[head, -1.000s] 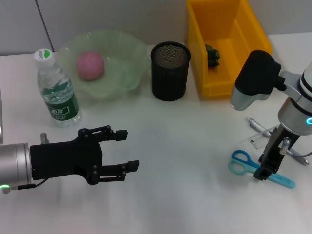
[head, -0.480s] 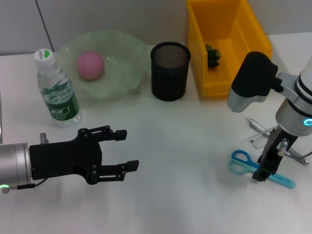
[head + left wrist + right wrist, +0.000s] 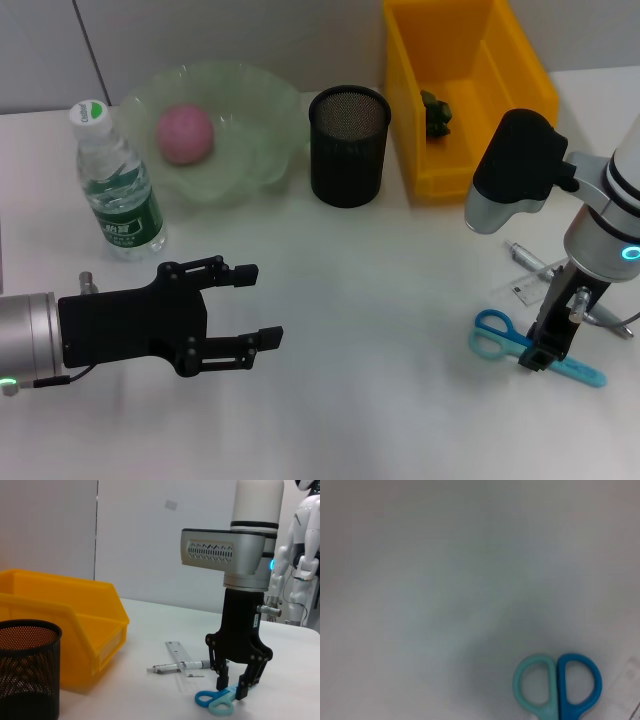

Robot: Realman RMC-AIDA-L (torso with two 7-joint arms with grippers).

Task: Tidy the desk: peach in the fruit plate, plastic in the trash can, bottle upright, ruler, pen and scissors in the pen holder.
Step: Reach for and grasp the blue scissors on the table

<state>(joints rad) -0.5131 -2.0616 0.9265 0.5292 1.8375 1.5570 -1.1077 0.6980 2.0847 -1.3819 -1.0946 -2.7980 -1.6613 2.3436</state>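
Item: right gripper [image 3: 233, 691], fingers spread astride scissors [image 3: 520, 342] lying flat on table [image 3: 380, 300]. I judge them light, rigid, slick plastic-handled; best pinched across the neck below the loops. Left gripper [image 3: 245, 308] open, idle.

Blue-and-teal scissors [image 3: 530, 347] lie flat on the desk — blades closed, just beside the pen [image 3: 560, 288].
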